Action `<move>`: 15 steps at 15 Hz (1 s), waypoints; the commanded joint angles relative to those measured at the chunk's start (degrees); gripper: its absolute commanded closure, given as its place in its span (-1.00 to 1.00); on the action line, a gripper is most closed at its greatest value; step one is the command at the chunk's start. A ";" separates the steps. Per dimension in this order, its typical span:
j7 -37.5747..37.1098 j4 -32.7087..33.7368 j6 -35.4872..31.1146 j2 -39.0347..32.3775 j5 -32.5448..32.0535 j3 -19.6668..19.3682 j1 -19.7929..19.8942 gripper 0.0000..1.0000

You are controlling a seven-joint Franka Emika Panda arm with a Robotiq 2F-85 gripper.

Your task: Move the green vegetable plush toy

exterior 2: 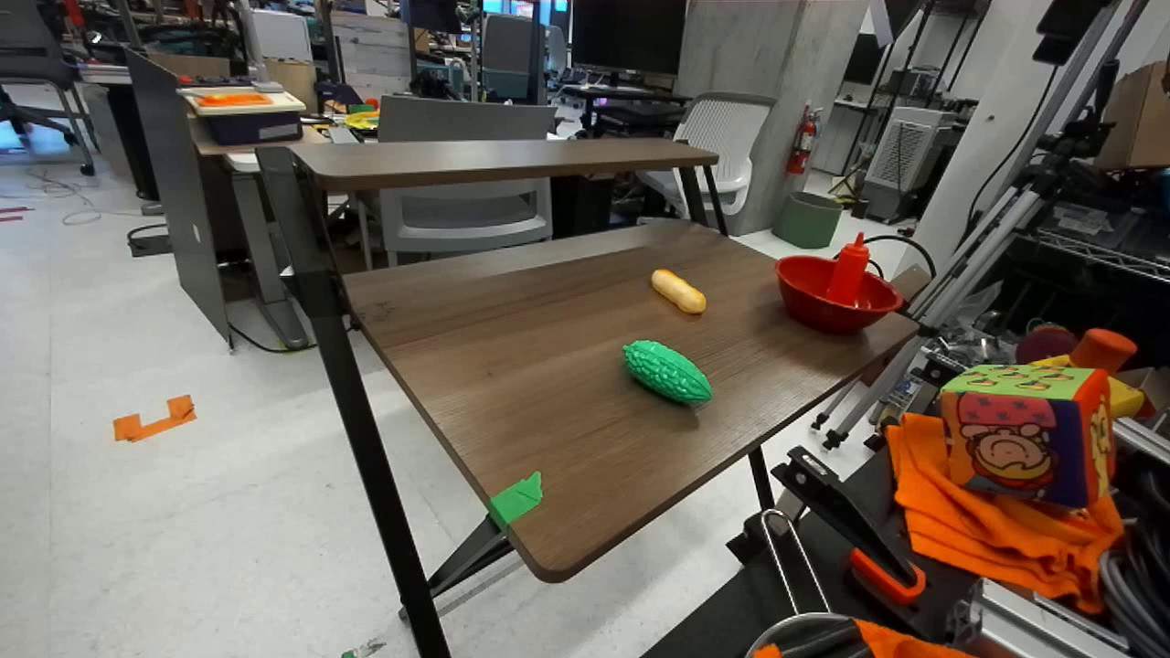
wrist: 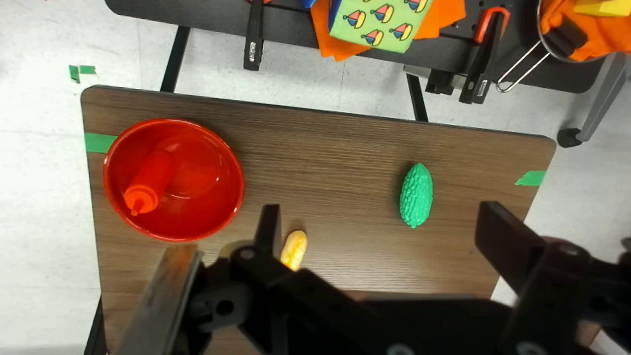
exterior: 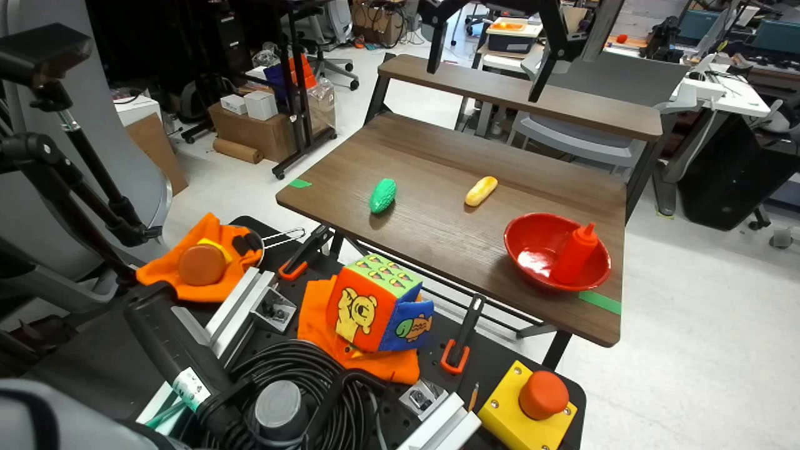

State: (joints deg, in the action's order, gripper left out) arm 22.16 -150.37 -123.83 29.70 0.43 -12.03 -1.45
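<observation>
Lying on table (exterior: 437, 222), green toy (exterior: 382, 195), well below spread pincer (exterior: 484, 84)

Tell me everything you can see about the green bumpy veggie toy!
The green bumpy veggie toy is bright green and oblong, with tapered ends and bumpy skin. It looks shiny, maybe plastic or rubber; I can't tell if it's soft. It looks whole, lying on its side on the brown table, closer to the yellow toy than to the red bowl. Only the table seems to touch it: the open gripper is apart from it.
</observation>
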 commanded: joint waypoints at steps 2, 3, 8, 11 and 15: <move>-1.70 1.14 -2.14 -3.41 -0.21 2.55 0.32 -1.00; -2.20 1.19 -3.35 -4.68 -0.32 3.74 -0.41 -1.00; -3.84 1.69 -13.24 -15.74 -0.26 10.10 -4.36 -1.00; -7.37 4.17 -17.53 -25.32 -1.18 13.95 -5.75 -1.00; -10.77 9.95 -19.93 -37.31 -3.33 16.89 -6.09 -1.00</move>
State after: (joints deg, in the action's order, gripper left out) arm 13.36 -146.18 -142.72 1.17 -0.92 3.44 -7.69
